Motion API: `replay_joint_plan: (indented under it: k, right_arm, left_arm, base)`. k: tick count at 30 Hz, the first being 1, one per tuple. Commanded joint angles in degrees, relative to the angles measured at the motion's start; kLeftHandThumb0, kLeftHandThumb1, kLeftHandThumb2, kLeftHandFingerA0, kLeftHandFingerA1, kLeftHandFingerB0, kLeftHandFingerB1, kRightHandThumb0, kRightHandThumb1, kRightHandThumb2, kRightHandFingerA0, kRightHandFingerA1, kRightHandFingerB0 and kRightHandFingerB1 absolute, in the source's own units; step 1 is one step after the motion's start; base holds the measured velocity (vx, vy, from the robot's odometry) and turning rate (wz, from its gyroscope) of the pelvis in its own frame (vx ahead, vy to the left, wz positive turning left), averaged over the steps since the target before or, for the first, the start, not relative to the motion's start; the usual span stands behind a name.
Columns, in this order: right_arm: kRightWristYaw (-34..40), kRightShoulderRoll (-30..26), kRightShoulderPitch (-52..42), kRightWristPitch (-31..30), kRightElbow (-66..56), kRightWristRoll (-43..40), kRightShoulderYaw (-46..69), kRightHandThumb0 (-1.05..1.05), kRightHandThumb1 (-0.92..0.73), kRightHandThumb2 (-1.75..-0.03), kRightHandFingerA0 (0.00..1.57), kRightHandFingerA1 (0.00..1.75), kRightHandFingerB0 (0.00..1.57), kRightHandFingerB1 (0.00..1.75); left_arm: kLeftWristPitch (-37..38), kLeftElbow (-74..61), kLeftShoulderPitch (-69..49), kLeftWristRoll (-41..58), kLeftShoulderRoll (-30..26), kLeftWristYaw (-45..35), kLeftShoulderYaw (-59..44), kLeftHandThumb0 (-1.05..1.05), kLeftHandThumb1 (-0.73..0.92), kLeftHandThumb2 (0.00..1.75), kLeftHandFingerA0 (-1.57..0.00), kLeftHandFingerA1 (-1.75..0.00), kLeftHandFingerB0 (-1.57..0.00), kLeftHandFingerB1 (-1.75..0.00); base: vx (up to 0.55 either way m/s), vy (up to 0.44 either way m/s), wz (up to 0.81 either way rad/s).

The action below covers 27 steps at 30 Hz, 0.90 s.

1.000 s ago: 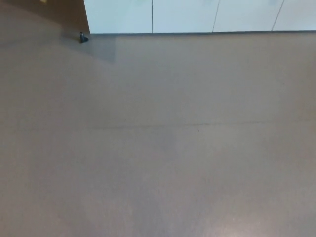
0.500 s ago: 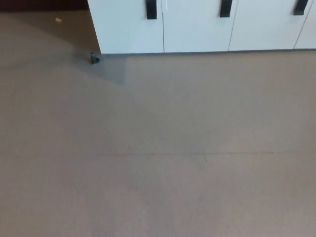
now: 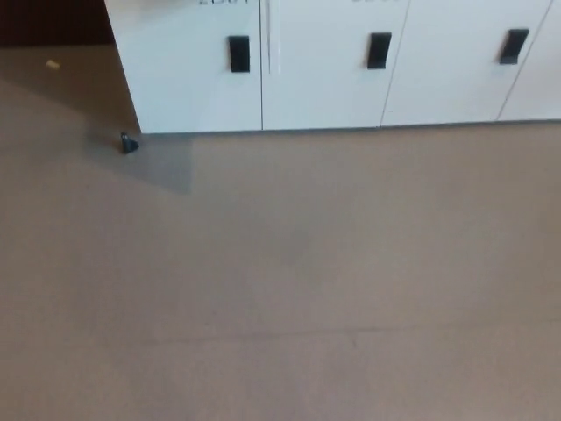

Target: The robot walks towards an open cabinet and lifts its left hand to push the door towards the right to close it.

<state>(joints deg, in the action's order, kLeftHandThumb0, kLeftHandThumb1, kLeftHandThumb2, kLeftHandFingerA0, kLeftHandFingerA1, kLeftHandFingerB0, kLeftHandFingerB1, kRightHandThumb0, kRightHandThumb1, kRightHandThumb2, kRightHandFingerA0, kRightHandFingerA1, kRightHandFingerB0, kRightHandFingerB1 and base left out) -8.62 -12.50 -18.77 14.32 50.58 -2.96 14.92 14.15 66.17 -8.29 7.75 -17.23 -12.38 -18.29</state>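
- Since a moment ago the whole view has tilted upward and slid a little: the cabinet fronts now reach lower in the picture and more of their height shows, so it is the camera that has moved, not the furniture.
- Far left, a tiny pale scrap (image 3: 53, 64) lies on the brown floor (image 3: 289, 289) before a dark strip along the top edge.
- Just right of it, a small black doorstop (image 3: 128, 143) sits on the floor near the cabinet's left corner, in a faint grey shadow.
- Next comes the white cabinet (image 3: 193, 88) along the top, its leftmost door (image 3: 188, 96) carrying a black handle (image 3: 238, 53).
- Further right, two more black handles (image 3: 379, 50) (image 3: 514, 46) sit on the neighbouring doors; the edge of an open door shows as a pale upright strip in front of the second door from the left.
- Neither robot hand shows anywhere, so I cannot tell how open either one is or whether it holds anything.
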Motion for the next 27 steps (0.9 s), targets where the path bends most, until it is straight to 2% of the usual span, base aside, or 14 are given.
replay_joint_plan:
  k: [1,7,8,13,14,16,17,18,24,27]
  right_arm:
    - [-0.15,-1.08,0.89,0.80,1.87,-0.33,-0.04,-0.44,-0.73,-0.61,0.50,0.41,0.32,0.33]
    - [0.39,-1.14,-0.75,0.62,-1.04,0.53,-1.26,-0.45,-0.73,-0.62,0.47,0.42,0.34,0.34]
    - [0.48,-1.18,-0.58,0.21,-0.77,0.55,-1.42,-0.45,-0.72,-0.62,0.47,0.41,0.34,0.34]
    - [0.41,-1.73,0.73,1.53,2.85,0.78,-1.82,-0.46,-0.72,-0.62,0.50,0.42,0.35,0.34]
    - [0.14,-1.73,0.49,1.39,2.28,0.58,-1.89,-0.46,-0.73,-0.62,0.48,0.41,0.35,0.34]
    - [-0.16,-1.72,0.16,1.14,1.48,0.35,-1.98,-0.46,-0.73,-0.62,0.48,0.41,0.35,0.34]
    - [0.01,-1.74,-0.09,0.87,0.88,0.53,-2.19,-0.46,-0.72,-0.62,0.49,0.41,0.35,0.34]
    - [0.23,-1.82,-0.32,0.78,0.48,0.80,-2.48,-0.48,-0.72,-0.62,0.50,0.42,0.36,0.35]
    - [0.28,-2.35,0.57,2.45,3.32,1.06,-2.99,-0.48,-0.72,-0.62,0.51,0.42,0.37,0.35]
    - [-0.77,-2.28,-0.67,0.64,0.21,0.15,-3.00,-0.48,-0.73,-0.62,0.52,0.42,0.37,0.35]
  left_arm:
    - [1.51,1.05,-0.28,-0.24,-0.62,-0.99,0.39,-0.33,0.60,0.58,-0.64,-0.56,-0.48,-0.40]
    - [1.12,0.88,-0.20,0.18,-0.35,-0.82,0.35,-0.33,0.60,0.58,-0.67,-0.56,-0.48,-0.40]
    - [1.22,0.73,-0.51,0.26,-0.32,-1.02,0.30,-0.41,0.50,0.81,-0.61,-0.65,-0.41,-0.52]
    - [1.41,0.76,-1.00,0.20,-0.33,-1.18,0.25,-0.41,0.50,0.80,-0.63,-0.66,-0.42,-0.53]
    - [1.42,0.95,-0.92,0.19,-0.33,-1.06,0.22,-0.33,0.60,0.58,-0.71,-0.60,-0.51,-0.41]
    - [1.46,1.21,-0.81,0.17,-0.33,-0.88,0.17,-0.33,0.60,0.58,-0.71,-0.60,-0.51,-0.41]
    - [1.52,1.19,-0.85,-0.01,-0.43,-0.93,0.33,-0.40,0.51,0.82,-0.65,-0.66,-0.43,-0.53]
    - [1.47,1.23,-0.78,-0.18,-0.45,-0.57,0.43,-0.32,0.58,0.57,-0.74,-0.60,-0.53,-0.41]
    - [1.35,2.09,-0.28,-0.32,-0.59,-0.57,0.57,-0.32,0.60,0.58,-0.72,-0.58,-0.51,-0.41]
    - [1.64,1.55,-0.68,-0.24,-0.57,-1.17,0.73,-0.33,0.62,0.59,-0.73,-0.57,-0.52,-0.41]
  base:
    - [0.34,-0.069,0.11]
    - [0.38,-0.184,0.36]
    - [0.37,-0.286,0.82]
    - [0.35,-0.165,0.11]
    - [0.33,-0.072,-0.06]
    - [0.34,-0.052,-0.11]
    - [0.32,-0.009,-0.15]
    - [0.27,0.021,-0.10]
    - [0.39,0.090,-0.15]
    - [0.36,0.104,0.06]
